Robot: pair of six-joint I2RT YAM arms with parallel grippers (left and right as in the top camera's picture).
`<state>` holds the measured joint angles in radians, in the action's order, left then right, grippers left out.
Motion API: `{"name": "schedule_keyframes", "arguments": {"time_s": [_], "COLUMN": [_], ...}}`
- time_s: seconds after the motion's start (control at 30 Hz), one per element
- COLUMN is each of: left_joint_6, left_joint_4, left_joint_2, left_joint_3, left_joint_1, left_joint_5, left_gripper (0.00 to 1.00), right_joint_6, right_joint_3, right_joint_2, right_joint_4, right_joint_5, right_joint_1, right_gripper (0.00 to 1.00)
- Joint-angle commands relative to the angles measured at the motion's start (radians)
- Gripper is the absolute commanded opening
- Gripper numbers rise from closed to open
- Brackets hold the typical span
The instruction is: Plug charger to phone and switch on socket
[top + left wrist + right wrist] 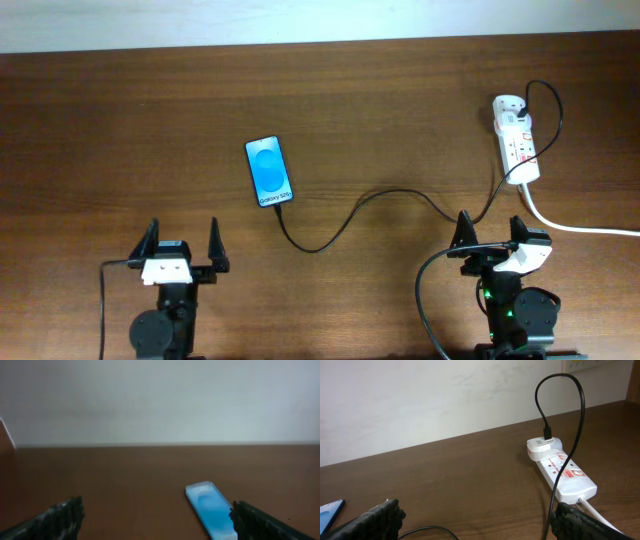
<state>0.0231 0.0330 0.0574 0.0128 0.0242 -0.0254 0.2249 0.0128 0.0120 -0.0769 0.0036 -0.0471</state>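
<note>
The phone [269, 171] lies flat on the table with its blue screen up; it also shows in the left wrist view [212, 509] and at the left edge of the right wrist view [329, 512]. The thin black charger cable [345, 222] runs from the phone's near end in curves to the white socket strip [517, 140] at the back right. Its far end sits in a white adapter on the strip [545, 446]. My left gripper [183, 243] is open and empty, near the front edge. My right gripper [491, 232] is open and empty, in front of the strip.
A thick white power cord [580, 227] leaves the strip toward the right edge. The brown wooden table [120, 130] meets a pale wall at the back. A black arm cable [425, 300] loops beside the right arm base.
</note>
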Motion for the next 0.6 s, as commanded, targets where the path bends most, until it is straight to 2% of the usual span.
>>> {"name": "schedule_keyframes", "arguments": {"time_s": [0.0,0.57], "left_joint_6": [0.02,0.019], "left_joint_4": [-0.1,-0.116], "left_joint_2": [-0.052,-0.052], "left_joint_3": [-0.004,-0.004], "left_joint_1": [0.0,-0.003], "left_joint_5": [0.004,0.004], "left_gripper": [0.99,0.99], "right_joint_6": [-0.01,-0.01], "right_joint_3": [-0.007,-0.007], "right_joint_2": [-0.008,-0.008], "right_joint_4": [-0.005,-0.005], "right_joint_5": [0.006,0.006], "right_joint_1": [-0.006,-0.006], "right_gripper": [0.98,0.98]}}
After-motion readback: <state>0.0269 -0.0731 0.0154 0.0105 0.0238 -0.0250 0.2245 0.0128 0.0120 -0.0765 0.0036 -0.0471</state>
